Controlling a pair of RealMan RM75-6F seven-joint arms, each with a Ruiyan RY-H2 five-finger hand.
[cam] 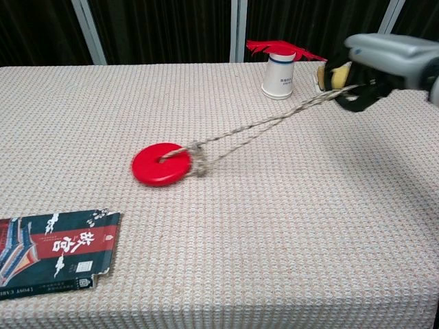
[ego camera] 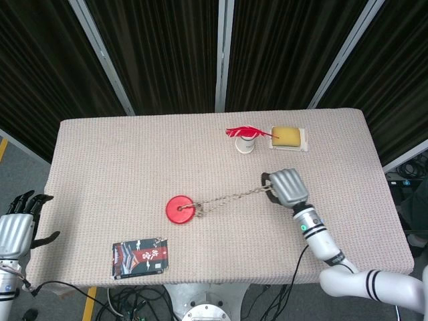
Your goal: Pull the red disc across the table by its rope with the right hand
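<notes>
The red disc [ego camera: 180,209] [cam: 161,164] lies flat near the middle of the table. A braided rope [ego camera: 231,198] [cam: 260,125] is knotted through its hole and runs taut to the right. My right hand [ego camera: 286,187] [cam: 374,70] grips the rope's far end, raised above the cloth at the right. My left hand [ego camera: 15,230] hangs off the table's left edge with its fingers spread, holding nothing.
A white paper cup [ego camera: 247,142] [cam: 278,75] with a red feather stands at the back, next to a yellow sponge on a tray [ego camera: 289,139]. A dark printed packet [ego camera: 140,257] [cam: 53,251] lies at the front left.
</notes>
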